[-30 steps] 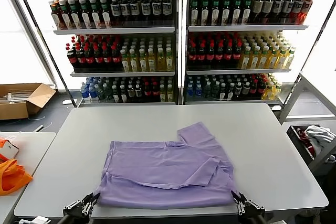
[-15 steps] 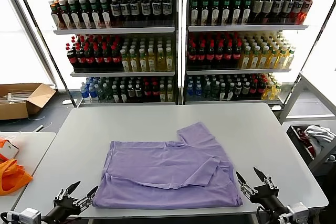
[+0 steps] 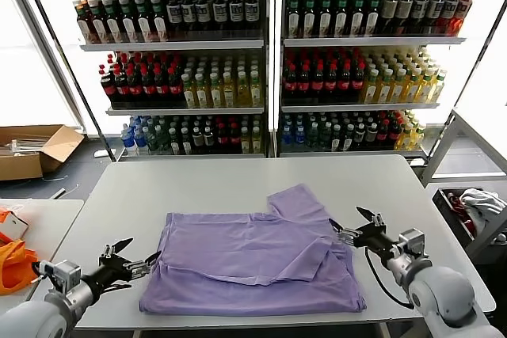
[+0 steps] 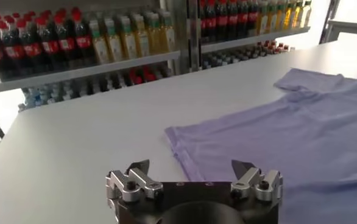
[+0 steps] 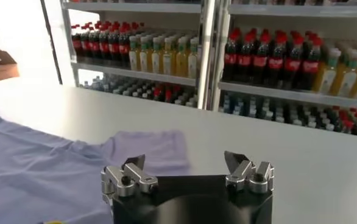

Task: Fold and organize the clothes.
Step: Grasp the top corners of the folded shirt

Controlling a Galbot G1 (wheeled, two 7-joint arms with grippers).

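The clothes are one lavender T-shirt (image 3: 253, 263) lying folded on the white table (image 3: 238, 187), plain side up, with one sleeve (image 3: 297, 202) sticking out toward the shelves. My left gripper (image 3: 139, 251) hovers open just off the shirt's left edge, nothing between its fingers. My right gripper (image 3: 347, 219) is open beside the shirt's right edge, near the folded sleeve, also empty. In the left wrist view the gripper (image 4: 190, 165) points at a corner of the shirt (image 4: 300, 122). In the right wrist view the gripper (image 5: 183, 159) faces the shirt (image 5: 44, 164) and its sleeve (image 5: 148, 149).
Shelves of drink bottles (image 3: 269, 61) stand behind the table. A lower side table on the left carries an orange bag (image 3: 16, 267), and a cardboard box (image 3: 32, 152) sits on the floor behind it. A bin with cloth (image 3: 475, 207) stands at the right.
Both grippers have let go of the shirt's near hem, opened wide and moved out to the shirt's sides and away from the table's front edge. The hem now lies flat.
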